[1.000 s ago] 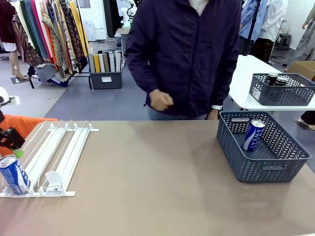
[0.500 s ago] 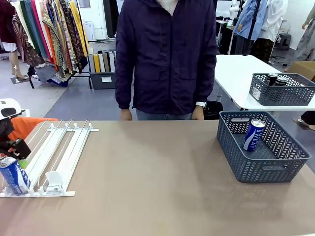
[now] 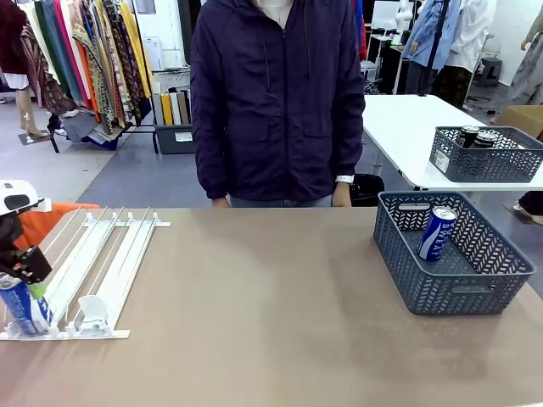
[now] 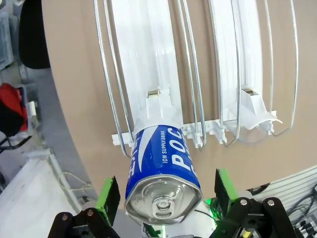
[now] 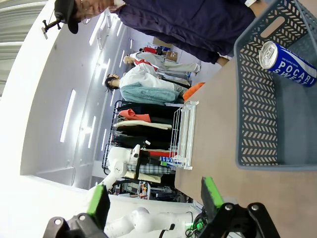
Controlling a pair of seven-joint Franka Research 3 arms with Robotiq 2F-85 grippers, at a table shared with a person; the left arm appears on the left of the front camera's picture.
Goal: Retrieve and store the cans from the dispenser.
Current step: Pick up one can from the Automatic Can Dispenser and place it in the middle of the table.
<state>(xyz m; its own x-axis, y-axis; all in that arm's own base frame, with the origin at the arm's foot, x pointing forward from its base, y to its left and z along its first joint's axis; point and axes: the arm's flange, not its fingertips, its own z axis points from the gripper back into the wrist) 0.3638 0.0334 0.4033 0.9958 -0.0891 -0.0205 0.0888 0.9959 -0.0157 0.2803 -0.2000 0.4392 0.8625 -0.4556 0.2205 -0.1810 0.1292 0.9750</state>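
1. Blue-&-white can (image 4: 161, 168), white "POC…" lettering on the blue, silver top w/ pull tab; stands at the low near end of the dispenser (image 3: 102, 254), in the lane closest to the tabletop's left edge
2. Dispenser: flat white sloped rack, parallel wire & plastic rails; a white pusher block (image 3: 93, 312) sits at the near end of a lane further right
3. Left end effector (image 4: 165, 197): jaws wide, green pads either side of the can's top w/ a gap on each side, not gripping
4. Tabletop (image 3: 271, 322): brown, dispenser on its left part
5. 2nd can (image 3: 437, 233), same blue-&-white kind, "POCARI" readable in right wrist view; leans tilted inside the dark grey lattice basket (image 3: 407, 254) on the tabletop's right part
6. Right end effector (image 5: 154, 199): jaws wide, nothing between the pads, apart from the basket
7. Person (image 3: 276, 102) in dark jacket stands at far side, hands down at the tabletop edge
8. Behind, a white table (image 3: 399, 136) carries another grey basket (image 3: 462, 165) w/ dark cans
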